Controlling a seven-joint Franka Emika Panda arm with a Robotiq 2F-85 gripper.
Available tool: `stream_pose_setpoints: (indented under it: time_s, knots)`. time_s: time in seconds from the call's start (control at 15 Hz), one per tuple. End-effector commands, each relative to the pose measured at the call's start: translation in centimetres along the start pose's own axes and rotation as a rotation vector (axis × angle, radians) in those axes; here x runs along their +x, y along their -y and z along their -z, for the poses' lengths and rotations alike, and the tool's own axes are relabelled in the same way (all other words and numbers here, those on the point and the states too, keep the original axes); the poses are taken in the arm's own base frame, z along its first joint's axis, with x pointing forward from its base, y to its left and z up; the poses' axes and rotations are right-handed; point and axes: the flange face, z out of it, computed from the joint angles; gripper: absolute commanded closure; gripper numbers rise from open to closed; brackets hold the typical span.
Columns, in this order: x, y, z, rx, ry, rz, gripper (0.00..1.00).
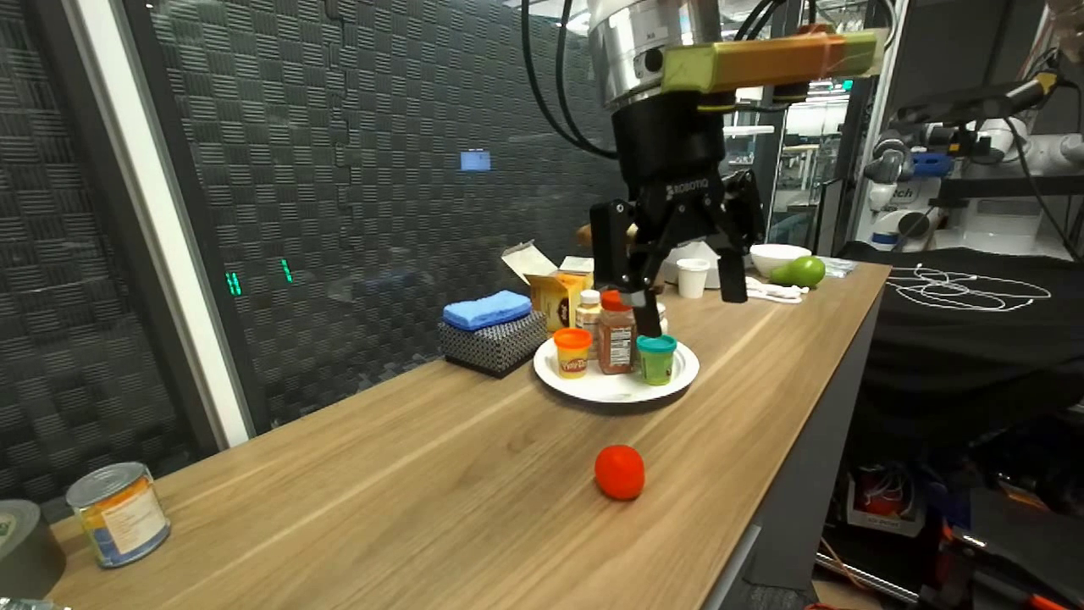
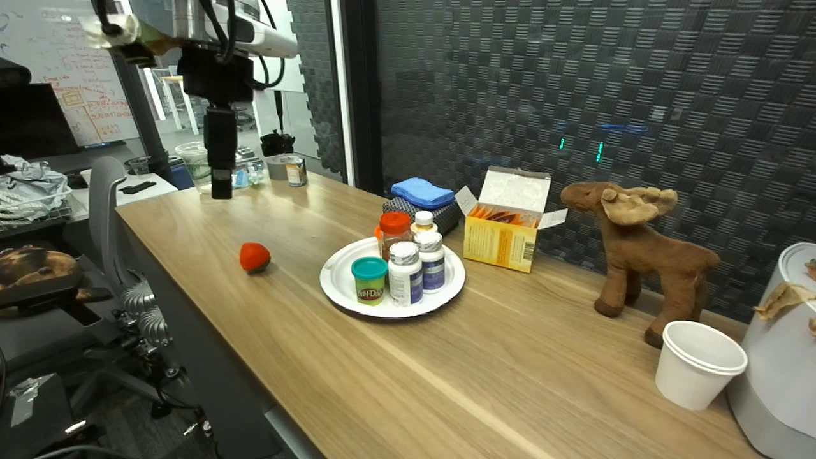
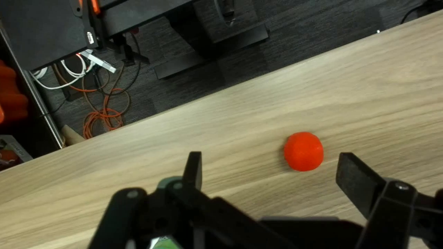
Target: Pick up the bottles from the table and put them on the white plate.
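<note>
"On the white plate (image 2: 336, 275) our bottles (image 2: 405, 280) stand close together. Where do we have room?"

"Across the worktop (image 1: 423, 474), around the round red thing (image 3: 303, 151), to the long edge. Our tool (image 1: 691, 307) hangs above, released. Nearby, the open yellow box (image 2: 497, 243) holds packets (image 2: 503, 217)."

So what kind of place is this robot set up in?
Probably a robotics lab or office: there's another robot arm in the background, a whiteboard with writing on it, and a grey chair.
</note>
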Motion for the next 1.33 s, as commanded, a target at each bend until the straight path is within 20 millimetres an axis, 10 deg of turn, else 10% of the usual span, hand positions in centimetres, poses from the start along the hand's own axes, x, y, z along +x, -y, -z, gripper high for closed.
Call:
stream_pose_setpoints:
  time_s: [0.0, 1.07, 1.13, 1.27]
  knots:
    - [-1.9, 2.5, -1.5, 0.036, -0.012, 0.029, 0.00]
    - [1.8, 5.8, -11.8, 0.023, -0.099, -0.001, 0.00]
    - [1.9, 5.8, -11.9, 0.024, -0.095, -0.003, 0.22]
    - [2.3, 5.9, -12.1, 0.023, -0.093, -0.006, 0.32]
